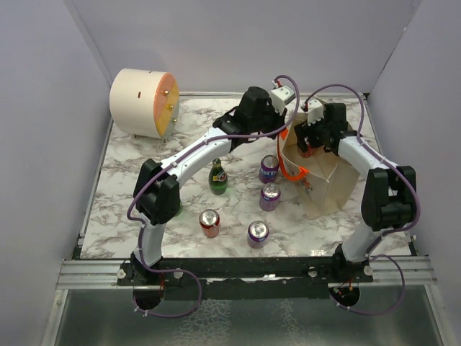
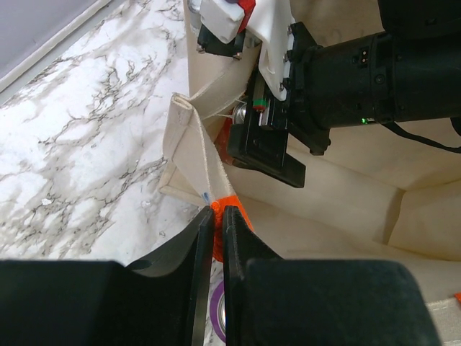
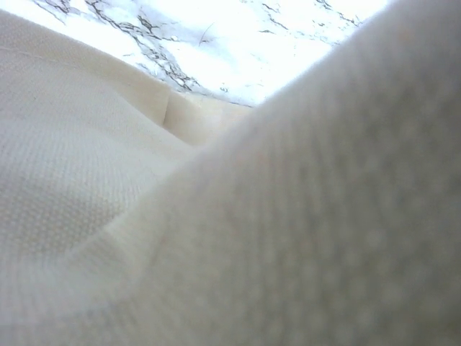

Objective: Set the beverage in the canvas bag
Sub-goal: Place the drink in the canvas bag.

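The beige canvas bag (image 1: pixel 328 180) stands open at the right of the table. My left gripper (image 1: pixel 287 132) is shut on its orange handle (image 2: pixel 218 210) at the bag's left rim (image 2: pixel 189 137). My right gripper (image 1: pixel 308 140) reaches down into the bag's mouth. In the left wrist view its black fingers (image 2: pixel 268 153) hang inside the bag, with something small and silvery beside them. The right wrist view shows mostly canvas (image 3: pixel 144 180), so its jaws are hidden. On the table stand a green bottle (image 1: pixel 218 176), a red can (image 1: pixel 209 222) and three purple cans (image 1: pixel 269 167).
A big white drum with an orange face (image 1: pixel 144 101) sits at the back left. Grey walls close the table on three sides. One purple can (image 1: pixel 270 196) stands right beside the bag's left wall, another (image 1: pixel 257 232) near the front edge.
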You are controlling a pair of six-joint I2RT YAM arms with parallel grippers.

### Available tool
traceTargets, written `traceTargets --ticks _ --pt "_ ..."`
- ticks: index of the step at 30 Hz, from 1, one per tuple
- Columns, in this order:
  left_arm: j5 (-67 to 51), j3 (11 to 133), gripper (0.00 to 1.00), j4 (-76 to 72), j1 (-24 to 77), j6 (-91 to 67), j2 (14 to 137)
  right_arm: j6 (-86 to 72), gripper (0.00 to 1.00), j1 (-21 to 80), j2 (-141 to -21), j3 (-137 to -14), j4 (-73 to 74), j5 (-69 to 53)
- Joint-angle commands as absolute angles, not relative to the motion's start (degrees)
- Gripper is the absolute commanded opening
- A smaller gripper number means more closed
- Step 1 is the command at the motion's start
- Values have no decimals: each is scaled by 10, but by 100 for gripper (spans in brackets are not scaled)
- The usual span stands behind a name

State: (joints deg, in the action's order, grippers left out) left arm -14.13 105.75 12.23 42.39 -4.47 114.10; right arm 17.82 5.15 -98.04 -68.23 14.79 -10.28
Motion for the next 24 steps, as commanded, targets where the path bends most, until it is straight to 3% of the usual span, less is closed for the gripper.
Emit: traceTargets --ticks 1,24 --pt "-153 1077 13 121 429 -51 1150 177 81 48 -992 -699 181 -100" --pt "-139 1110 14 114 435 -65 1172 193 88 48 -941 -747 228 -103"
